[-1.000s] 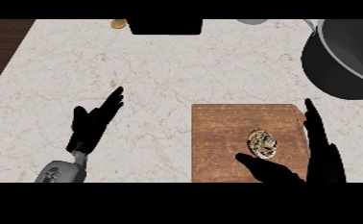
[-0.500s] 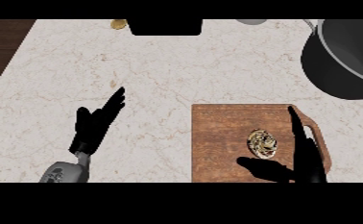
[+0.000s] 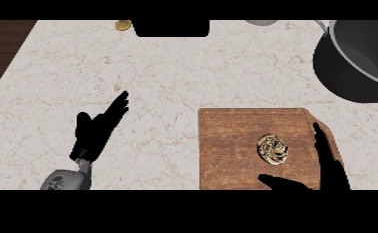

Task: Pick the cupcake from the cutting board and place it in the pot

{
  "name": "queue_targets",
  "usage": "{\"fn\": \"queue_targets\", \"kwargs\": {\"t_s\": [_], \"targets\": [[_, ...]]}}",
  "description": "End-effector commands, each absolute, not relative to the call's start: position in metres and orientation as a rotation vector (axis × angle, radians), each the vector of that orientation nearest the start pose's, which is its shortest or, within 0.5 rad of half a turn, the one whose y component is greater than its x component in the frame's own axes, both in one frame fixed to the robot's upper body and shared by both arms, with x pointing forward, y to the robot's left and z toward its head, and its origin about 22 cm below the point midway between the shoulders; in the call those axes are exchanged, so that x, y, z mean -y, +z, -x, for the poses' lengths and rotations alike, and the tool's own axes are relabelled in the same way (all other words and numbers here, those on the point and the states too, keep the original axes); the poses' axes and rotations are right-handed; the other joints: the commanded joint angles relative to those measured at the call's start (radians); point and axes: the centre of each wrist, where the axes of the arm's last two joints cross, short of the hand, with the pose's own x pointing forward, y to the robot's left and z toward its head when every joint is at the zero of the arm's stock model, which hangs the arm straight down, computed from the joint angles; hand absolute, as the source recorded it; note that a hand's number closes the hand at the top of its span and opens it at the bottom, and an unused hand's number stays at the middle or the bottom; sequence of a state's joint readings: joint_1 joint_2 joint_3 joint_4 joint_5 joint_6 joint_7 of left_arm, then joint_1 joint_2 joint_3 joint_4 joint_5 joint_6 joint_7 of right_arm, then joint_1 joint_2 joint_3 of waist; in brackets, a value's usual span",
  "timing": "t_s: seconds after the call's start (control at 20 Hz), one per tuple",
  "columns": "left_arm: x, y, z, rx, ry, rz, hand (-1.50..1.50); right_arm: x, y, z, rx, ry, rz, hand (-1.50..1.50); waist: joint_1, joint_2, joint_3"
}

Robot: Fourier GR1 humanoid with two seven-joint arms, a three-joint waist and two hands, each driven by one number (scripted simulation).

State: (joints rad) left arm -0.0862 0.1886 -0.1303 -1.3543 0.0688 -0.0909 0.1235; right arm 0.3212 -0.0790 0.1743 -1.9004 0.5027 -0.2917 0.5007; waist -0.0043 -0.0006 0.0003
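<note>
Cupcake (image 3: 272,149) sits on the wooden cutting board (image 3: 236,142), right of the board's centre, seen from the top with swirled frosting. Right hand (image 3: 325,169) is over the board's lower right part: fingers straight, pointing up along the board's right edge just beside the cupcake, thumb stretched left below it. Hand is spread wide, nothing held, cupcake lies in the gap between thumb and fingers, not touched as far as I can tell. Dark pot (image 3: 353,59) at the view's right edge, above the board, cut off by the frame. Left hand (image 3: 97,129) rests on the marble counter (image 3: 184,77) at lower left, fingers straight and up, holding nothing. Small golden round thing (image 3: 122,25) at the counter's far edge.
</note>
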Motion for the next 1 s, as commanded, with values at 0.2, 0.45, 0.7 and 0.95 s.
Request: {"fn": "queue_targets", "kwargs": {"t_s": [0.2,0.45,0.7,0.95], "targets": [[-0.231,-0.011,-0.259,1.273,-0.268,0.05,0.0,0.222,0.003,-0.155,1.306,-0.048,0.449,-1.5,0.0,-0.001,0.0],[-0.247,-0.026,-0.267,1.279,-0.277,0.057,0.0,0.224,-0.002,-0.18,1.32,-0.141,0.372,-1.5,0.001,0.001,0.0],[-0.23,-0.022,-0.255,1.284,-0.276,0.055,0.0,0.228,-0.052,-0.178,1.283,-0.182,0.318,-1.5,0.004,0.001,0.0],[-0.241,-0.012,-0.257,1.268,-0.274,0.059,0.0,0.232,-0.07,-0.192,1.31,-0.192,0.283,-1.5,0.005,0.0,0.0]]}}
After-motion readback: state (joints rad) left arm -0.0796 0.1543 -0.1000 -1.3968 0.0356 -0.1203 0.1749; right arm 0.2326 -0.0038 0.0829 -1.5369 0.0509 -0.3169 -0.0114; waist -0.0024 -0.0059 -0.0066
